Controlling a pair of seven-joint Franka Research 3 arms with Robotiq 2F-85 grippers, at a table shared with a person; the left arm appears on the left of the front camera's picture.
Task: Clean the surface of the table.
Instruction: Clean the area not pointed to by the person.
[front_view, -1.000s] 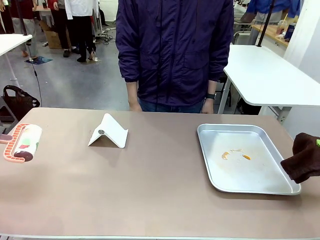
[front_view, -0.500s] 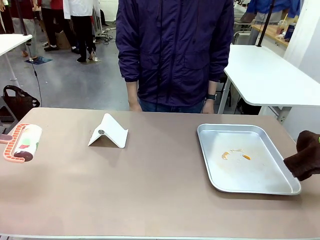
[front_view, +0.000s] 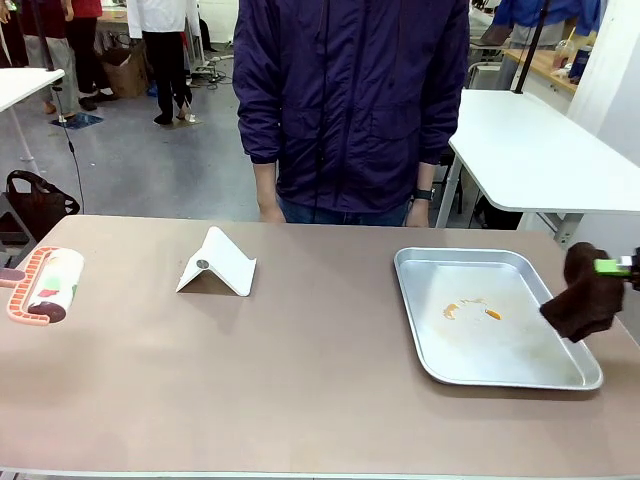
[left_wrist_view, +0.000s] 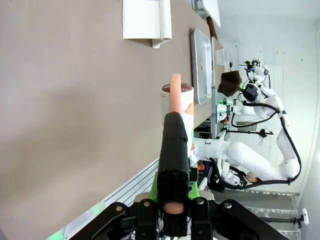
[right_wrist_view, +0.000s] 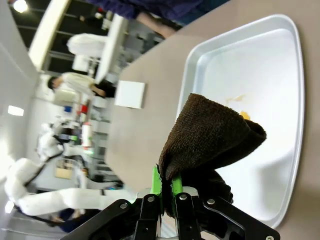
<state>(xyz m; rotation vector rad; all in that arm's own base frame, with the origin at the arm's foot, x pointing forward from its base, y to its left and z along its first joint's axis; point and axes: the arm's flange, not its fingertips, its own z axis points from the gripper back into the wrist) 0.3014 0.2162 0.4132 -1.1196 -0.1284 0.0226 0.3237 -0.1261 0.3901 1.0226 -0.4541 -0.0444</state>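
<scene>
Table (front_view: 300, 390), taupe-brown with a thin pale edge, spans the front view, with a person in a dark purple jacket (front_view: 350, 100) standing at its far side. On it sit a white folded stand (front_view: 216, 264) left of centre and a shiny metal tray (front_view: 420, 262) at the right, with a few orange smears (front_view: 470, 310) on the tray's floor.

At the tray's right rim the right gripper (front_view: 612, 266) shows little more than a green pad, with a dark brown cloth (front_view: 582, 298) bunched under it and lifted off the surface. The right wrist view gives the grip plainly: the green pads are pressed together on a fold of the cloth, which hangs over the tray.

At the table's left edge a lint roller (front_view: 45, 285) with a pink frame is held up in the air. The left wrist view shows what the front view cannot: the left gripper (left_wrist_view: 174, 192) is clamped on the roller's black-sleeved pink handle, with the roller drum ahead of it clear of the table. Far off in that view are the tray on edge and the right arm (left_wrist_view: 265, 95) holding the cloth.
</scene>
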